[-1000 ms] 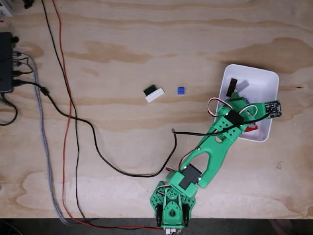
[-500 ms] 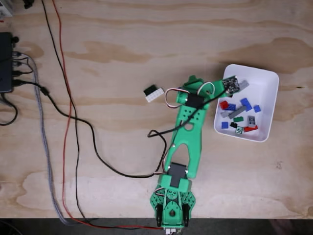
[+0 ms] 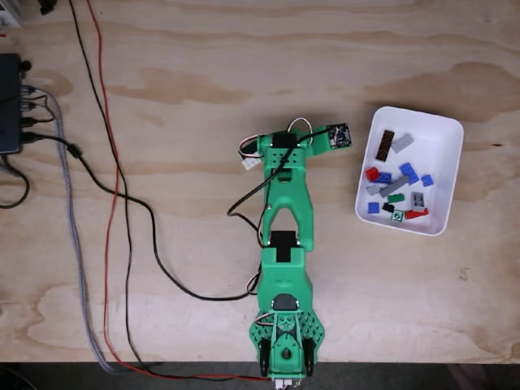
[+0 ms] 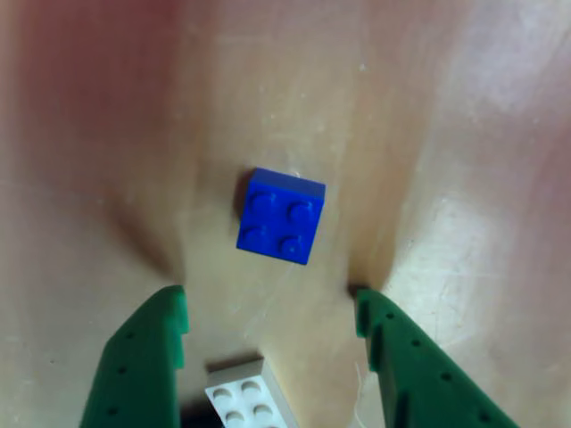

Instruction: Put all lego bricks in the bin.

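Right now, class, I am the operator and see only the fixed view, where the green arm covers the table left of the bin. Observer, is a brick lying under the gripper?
Observer: Yes. The other view shows a blue brick flat on the wood, studs up, just beyond the gripper.
Operator: Are the fingers on it?
Observer: No. The gripper is open, and both green fingers are apart from the blue brick.
Operator: Anything else close by?
Observer: A white brick lies between the fingers at that picture's bottom edge.
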`<move>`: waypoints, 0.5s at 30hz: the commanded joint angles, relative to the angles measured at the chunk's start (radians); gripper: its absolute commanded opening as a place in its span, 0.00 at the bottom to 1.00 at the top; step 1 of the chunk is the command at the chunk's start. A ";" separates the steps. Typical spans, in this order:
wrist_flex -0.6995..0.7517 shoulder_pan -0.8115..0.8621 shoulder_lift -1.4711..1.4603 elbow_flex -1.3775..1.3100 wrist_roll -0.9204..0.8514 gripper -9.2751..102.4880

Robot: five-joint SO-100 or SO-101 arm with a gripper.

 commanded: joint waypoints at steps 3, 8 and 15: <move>-0.014 0.098 -0.005 -0.055 -0.026 0.22; -0.040 0.147 -0.034 -0.046 -0.048 0.17; -0.063 0.109 0.011 0.006 -0.061 0.08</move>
